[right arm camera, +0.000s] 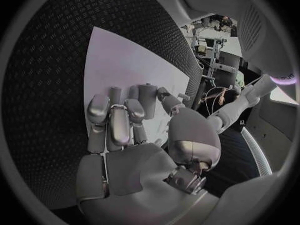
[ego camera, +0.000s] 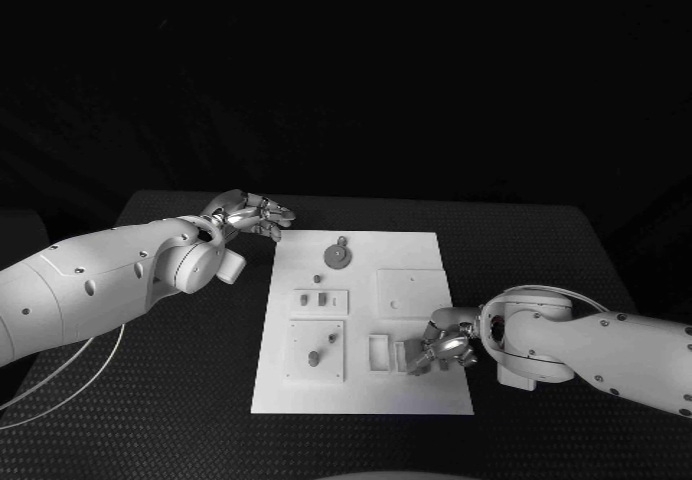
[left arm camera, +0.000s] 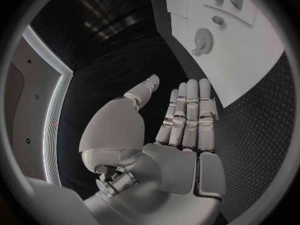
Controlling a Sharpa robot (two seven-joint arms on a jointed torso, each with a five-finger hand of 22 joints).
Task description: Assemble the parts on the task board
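Note:
The white task board [ego camera: 361,385] lies in the middle of the black table. On it are a round toothed part [ego camera: 338,254], two small parts [ego camera: 320,297] in a raised block, and two more parts [ego camera: 315,356] in a lower block. My right hand [ego camera: 440,348] rests over the board's lower right side, fingers curled down beside the open slots [ego camera: 379,350]. In the right wrist view its thumb and a fingertip [right arm camera: 148,92] hold a grey block between them. My left hand [ego camera: 254,213] hovers off the board's far left corner, fingers straight [left arm camera: 187,115], holding nothing.
A plain raised square [ego camera: 411,293] sits on the board's right half. The left wrist view takes in the round part [left arm camera: 202,37] and small parts [left arm camera: 217,20] on the board [left arm camera: 256,60]. Black textured table [ego camera: 173,400] surrounds the board on all sides.

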